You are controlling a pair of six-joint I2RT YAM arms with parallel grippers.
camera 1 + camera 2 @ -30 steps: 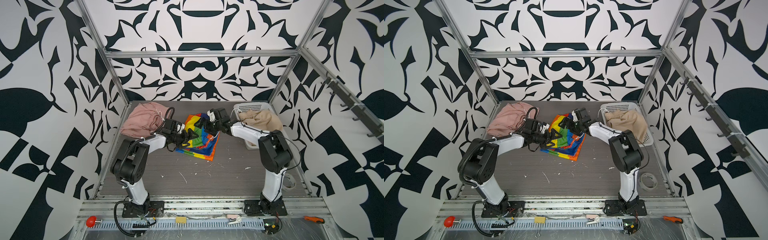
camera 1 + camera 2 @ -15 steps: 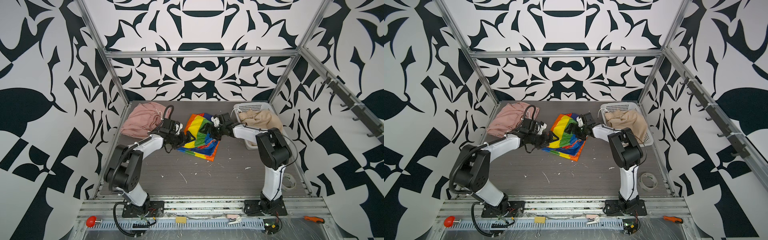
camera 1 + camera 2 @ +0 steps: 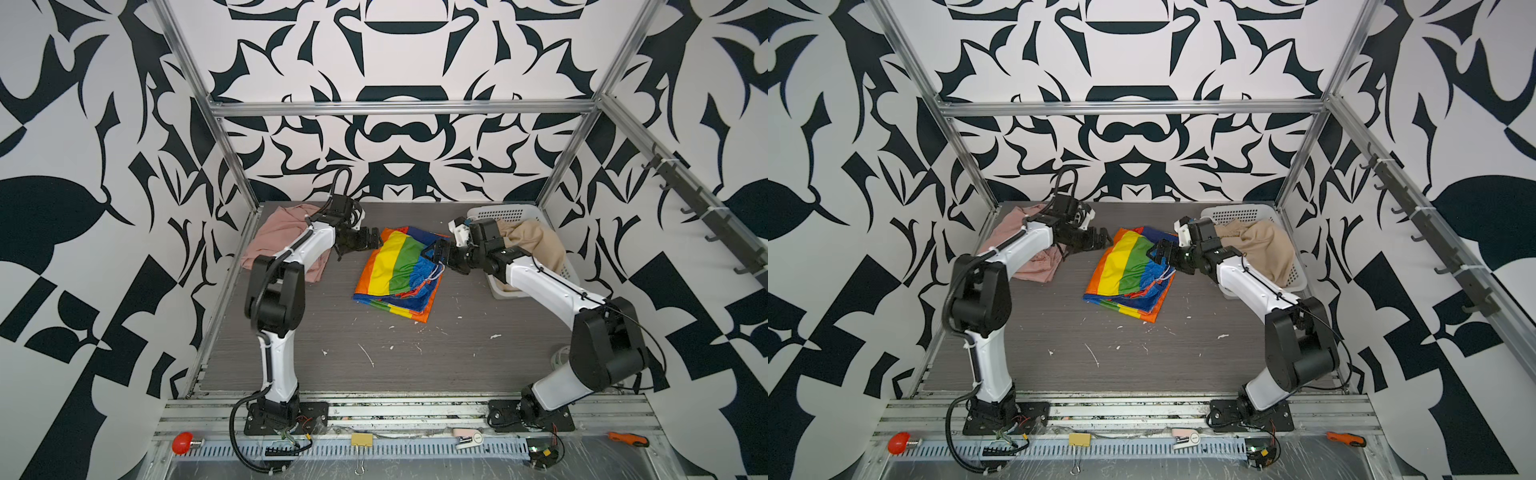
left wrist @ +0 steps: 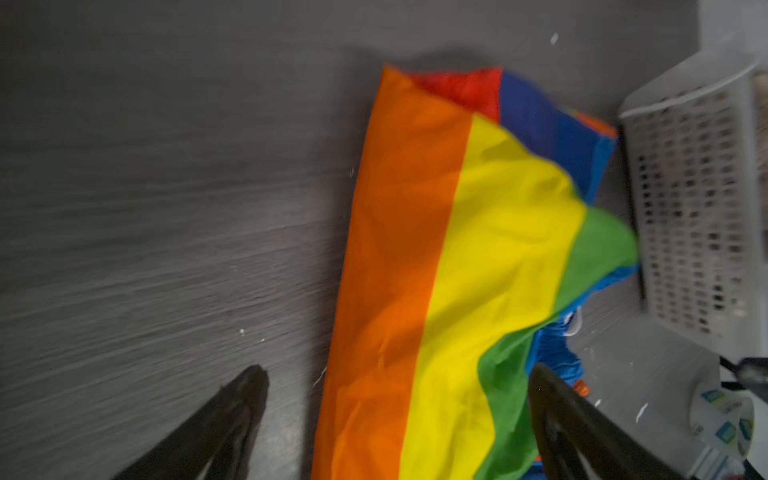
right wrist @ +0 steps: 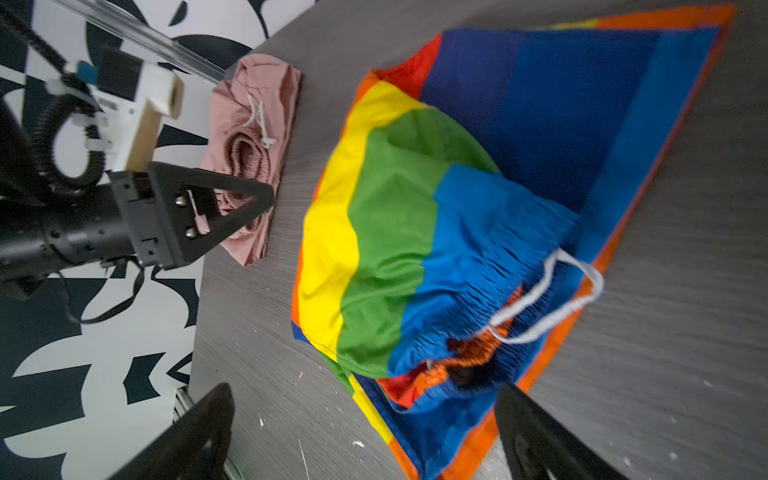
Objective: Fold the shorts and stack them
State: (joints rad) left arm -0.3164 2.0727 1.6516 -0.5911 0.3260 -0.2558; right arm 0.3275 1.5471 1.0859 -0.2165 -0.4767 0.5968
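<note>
Lying folded on the table [image 3: 415, 353] near its back edge: rainbow-striped shorts [image 3: 397, 270]. Left gripper [image 3: 368, 241] and right gripper [image 3: 436, 255] both spread wide, gripping nothing, at its 2 side edges. Salmon-pink shorts [image 3: 282, 232] bunched at back-left corner; beige shorts [image 3: 536, 245] in white basket [image 3: 505, 214] at back-right corner.

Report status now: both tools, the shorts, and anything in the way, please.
Left tool open, empty, beside rainbow shorts. Right tool open, empty, opposite edge. Pink shorts apart, beige shorts in basket; nothing stacked. Nothing blocking.
</note>
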